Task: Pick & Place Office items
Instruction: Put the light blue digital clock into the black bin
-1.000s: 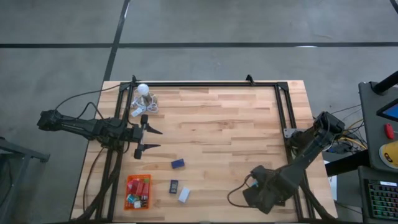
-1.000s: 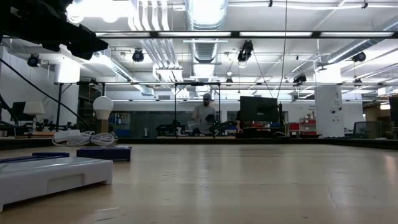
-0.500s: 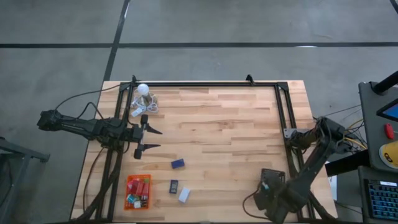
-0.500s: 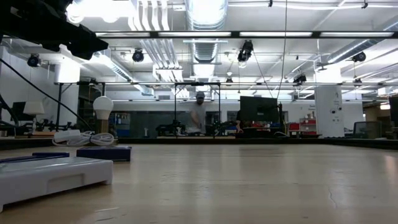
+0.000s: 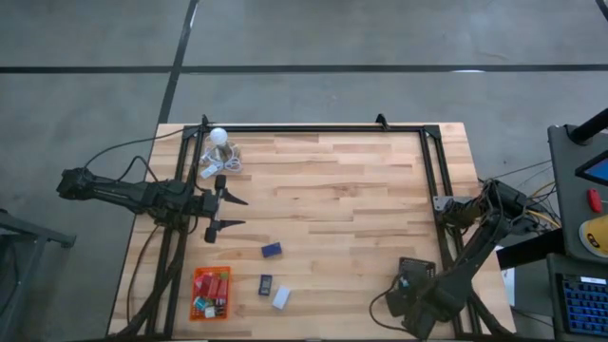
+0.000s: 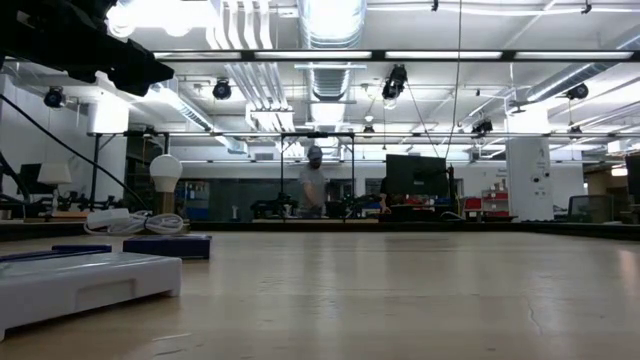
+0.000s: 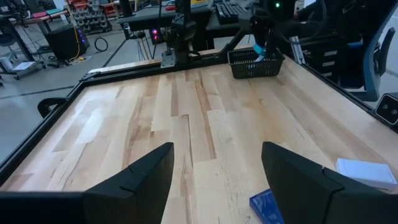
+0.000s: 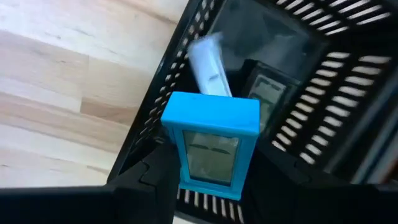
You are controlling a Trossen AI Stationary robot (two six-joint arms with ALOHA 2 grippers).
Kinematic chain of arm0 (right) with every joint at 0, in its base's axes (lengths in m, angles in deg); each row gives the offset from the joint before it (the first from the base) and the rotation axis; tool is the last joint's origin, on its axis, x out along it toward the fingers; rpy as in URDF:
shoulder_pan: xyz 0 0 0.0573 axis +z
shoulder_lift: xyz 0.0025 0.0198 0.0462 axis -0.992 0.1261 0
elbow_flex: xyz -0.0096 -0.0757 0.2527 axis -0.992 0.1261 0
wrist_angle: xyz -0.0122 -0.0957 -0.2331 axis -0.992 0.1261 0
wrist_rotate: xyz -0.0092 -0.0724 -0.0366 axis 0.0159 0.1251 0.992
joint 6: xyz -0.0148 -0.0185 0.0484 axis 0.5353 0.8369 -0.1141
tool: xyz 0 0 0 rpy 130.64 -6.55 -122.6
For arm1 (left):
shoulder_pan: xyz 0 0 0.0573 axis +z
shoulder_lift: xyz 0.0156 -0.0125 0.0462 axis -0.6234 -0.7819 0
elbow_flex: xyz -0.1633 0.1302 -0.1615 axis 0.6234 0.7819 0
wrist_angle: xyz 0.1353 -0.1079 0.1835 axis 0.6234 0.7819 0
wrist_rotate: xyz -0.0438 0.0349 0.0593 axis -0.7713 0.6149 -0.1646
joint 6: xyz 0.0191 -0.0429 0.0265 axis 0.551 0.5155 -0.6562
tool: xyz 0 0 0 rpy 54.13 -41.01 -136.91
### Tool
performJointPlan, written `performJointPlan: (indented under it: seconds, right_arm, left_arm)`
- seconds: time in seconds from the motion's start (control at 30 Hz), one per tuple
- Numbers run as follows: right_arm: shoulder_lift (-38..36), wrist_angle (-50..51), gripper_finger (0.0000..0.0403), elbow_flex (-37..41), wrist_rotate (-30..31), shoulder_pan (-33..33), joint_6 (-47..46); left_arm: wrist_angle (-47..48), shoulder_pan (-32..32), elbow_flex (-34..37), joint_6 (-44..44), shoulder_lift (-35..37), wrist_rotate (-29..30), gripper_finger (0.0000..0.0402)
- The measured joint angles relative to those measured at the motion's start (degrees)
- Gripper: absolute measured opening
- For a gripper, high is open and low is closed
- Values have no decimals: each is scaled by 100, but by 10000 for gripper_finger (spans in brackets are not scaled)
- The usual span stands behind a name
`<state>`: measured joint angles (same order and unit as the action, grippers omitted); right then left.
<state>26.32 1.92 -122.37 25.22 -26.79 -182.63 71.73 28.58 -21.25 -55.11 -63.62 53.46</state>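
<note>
My right gripper [image 5: 410, 285] hangs at the near right corner over a black ribbed tray [image 8: 311, 56], shut on a light blue rectangular item with a grey window [image 8: 211, 146]. A white piece [image 8: 208, 65] and a dark piece with a display [image 8: 268, 93] lie in that tray. A navy item [image 5: 272, 250], a dark item [image 5: 266, 284] and a white item [image 5: 281, 297] lie flat on the table. My left gripper [image 5: 228, 212] waits open at the left side, touching nothing. My right gripper pinches the light blue item between its two fingers, by the lower part of its two side edges [image 8: 177, 171]. The fingers come from above, pointing down. The item is lifted clear and hangs above the open black tray, its windowed face toward the wrist camera.
An orange tray [image 5: 211, 292] with several small pieces stands at the near left. A white bulb [image 5: 218, 137] with a coiled cord lies at the far left. A black frame [image 5: 313, 127] runs round the table. The middle of the wooden top is bare.
My right gripper, still holding the light blue item, has moved toward the table's right edge and down over the black tray, rolling its wrist as it went. A person in the room beyond has walked a little.
</note>
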Motion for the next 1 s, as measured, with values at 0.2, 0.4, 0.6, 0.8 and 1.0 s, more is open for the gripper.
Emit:
performJointPlan:
  seconds: [0.2,0.4,0.6,0.8,1.0]
  right_arm:
    - [4,-709,155,392,-4,2,2]
    - [4,-769,164,573,-3,2,3]
    - [4,-800,200,664,-4,2,4]
    - [4,-813,219,678,-4,2,6]
    - [4,-841,220,678,-4,2,28]
  left_arm:
    - [0,-2,0,0,0,2,248]
    - [0,-2,0,0,0,0,248]
    - [0,0,0,0,0,1,248]
    - [0,0,0,0,0,0,248]
    - [0,-1,0,0,0,0,248]
